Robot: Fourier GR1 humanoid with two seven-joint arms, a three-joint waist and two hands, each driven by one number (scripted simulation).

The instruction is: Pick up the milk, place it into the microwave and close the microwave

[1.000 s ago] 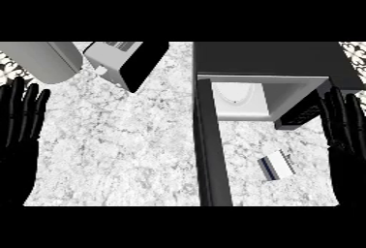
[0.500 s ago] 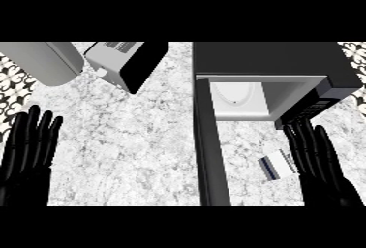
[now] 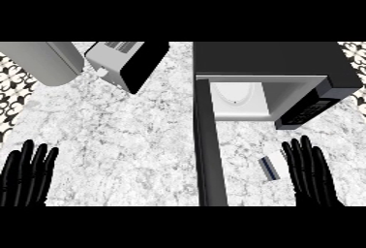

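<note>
Since the earlier frame, both hands sit lower in the head view, with only fingers and part of each palm above the lower edge. Right hand point(image 3: 310, 170) is at lower right, fingers straight and held side by side, pointing up the view; it holds nothing. Left hand point(image 3: 27, 173) is at lower left, fingers straight and slightly spread, also holding nothing.

Milk point(image 3: 271, 164) lies on its side on the marble counter point(image 3: 121, 140), a small white carton with a dark band, just left of the right fingers; whether they touch cannot be told. It lies just in front of the microwave point(image 3: 286, 68), right of the door.

Microwave door point(image 3: 208, 145) stands open, seen edge-on as a dark strip running down the view from the cavity's left corner. Inside the cavity a white turntable plate point(image 3: 236, 94) shows.

At upper left stand a toaster point(image 3: 132, 60) and a grey rounded appliance point(image 3: 43, 60).
</note>
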